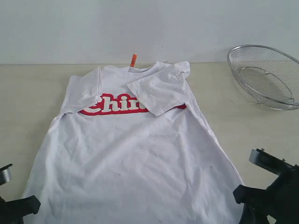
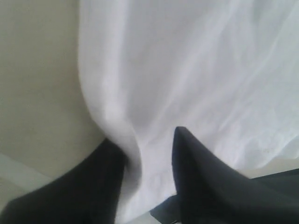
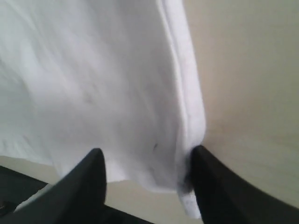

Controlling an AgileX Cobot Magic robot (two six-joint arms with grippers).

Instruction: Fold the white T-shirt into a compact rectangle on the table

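- Lying flat and face up on the table point(image 1: 28, 84), the white T-shirt point(image 1: 131, 158) has its collar and orange neck tag point(image 1: 133, 59) at the far side and its hem at the near edge, by the arms.
- Both sleeves are already turned in over the chest. The one on the right of the exterior view point(image 1: 159, 93) covers the end of the red-outlined lettering point(image 1: 112, 105).
- The long axis runs from hem to collar, straight away from the two arms, so each near hem corner lies at the gripper on its own side.
- The left gripper point(image 2: 147, 140) stands partly closed around a raised ridge of cloth at the shirt's side edge. It has not yet clamped the fabric.
- The right gripper point(image 3: 147, 154) is spread wide and straddles the opposite hem corner. One finger point(image 3: 205, 186) touches the seamed edge, and nothing is pinched yet.
- In my judgement the step in hand is taking hold of both hem corners. The next move would carry them along the long axis toward the collar, and it needs both grips secure and level.
- A wire-mesh basket point(image 1: 266, 77) sits well apart at the far right, clear of that path.
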